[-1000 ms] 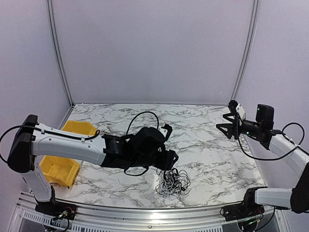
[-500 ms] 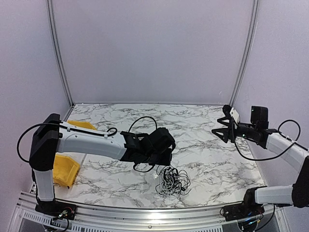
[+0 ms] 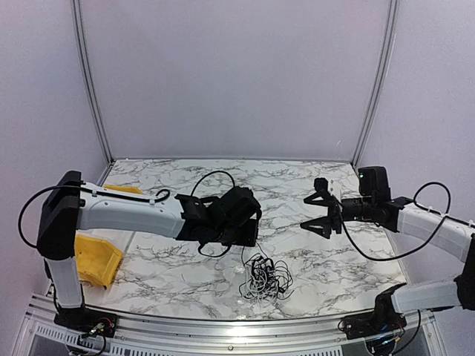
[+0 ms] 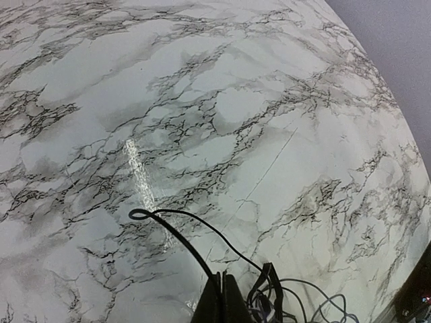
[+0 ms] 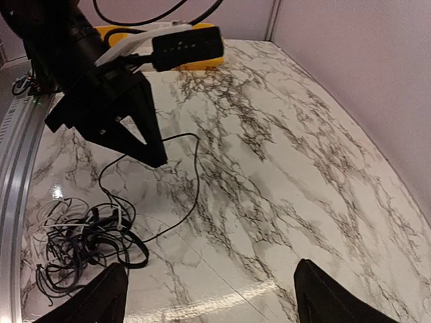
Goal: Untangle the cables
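Note:
The cables (image 3: pixel 266 280) lie as a dark knotted clump with a few pale strands on the marble table, near its front edge. My left gripper (image 3: pixel 251 241) hovers just behind the clump. In the left wrist view the gripper (image 4: pixel 225 277) is shut on one black strand (image 4: pixel 168 232), which arcs away from the jaws and loops back to the clump (image 4: pixel 296 311). My right gripper (image 3: pixel 315 208) hangs open to the right of the clump, holding nothing. In the right wrist view its fingers (image 5: pixel 91 303) stand wide apart, with the clump (image 5: pixel 81 235) and the left gripper (image 5: pixel 131 134) ahead.
A yellow bin (image 3: pixel 93 256) sits at the table's left edge beside the left arm; it shows again (image 5: pixel 202 64) behind that arm. The metal rail (image 3: pixel 223 326) runs along the front edge. Pale walls close in the back and sides.
The left gripper has shut on a strand just behind the clump. The right arm has swung left and down toward the table's middle, staying open.

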Tool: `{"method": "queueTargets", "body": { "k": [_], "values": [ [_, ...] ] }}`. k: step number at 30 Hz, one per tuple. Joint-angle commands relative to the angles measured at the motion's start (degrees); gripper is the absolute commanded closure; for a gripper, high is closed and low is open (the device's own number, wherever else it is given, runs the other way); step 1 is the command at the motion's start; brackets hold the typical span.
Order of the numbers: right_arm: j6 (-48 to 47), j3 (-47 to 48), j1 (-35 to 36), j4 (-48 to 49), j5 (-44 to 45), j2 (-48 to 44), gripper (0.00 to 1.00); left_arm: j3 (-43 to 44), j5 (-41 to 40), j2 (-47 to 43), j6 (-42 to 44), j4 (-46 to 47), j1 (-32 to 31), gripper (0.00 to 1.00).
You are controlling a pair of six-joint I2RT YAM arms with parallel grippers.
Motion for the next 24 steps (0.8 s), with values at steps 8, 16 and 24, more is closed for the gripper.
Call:
{"method": "queueTargets", "body": {
  "k": [8, 16, 24],
  "values": [
    [-1.3, 1.3, 19.3, 0.7, 8.3, 11.3, 0.12, -14.9, -1.9, -12.2, -4.6, 10.3, 0.1, 1.0],
    [-3.5, 3.5, 26.6, -1.1, 9.8, 19.0, 0.07, -20.7, -3.3, -15.0, -6.1, 12.2, 0.1, 1.0],
    [-1.4, 7.7, 30.8, -2.0, 20.8, 28.5, 0.25, -22.1, -3.7, -17.9, -5.2, 14.2, 0.1, 1.0]
  ]
}}
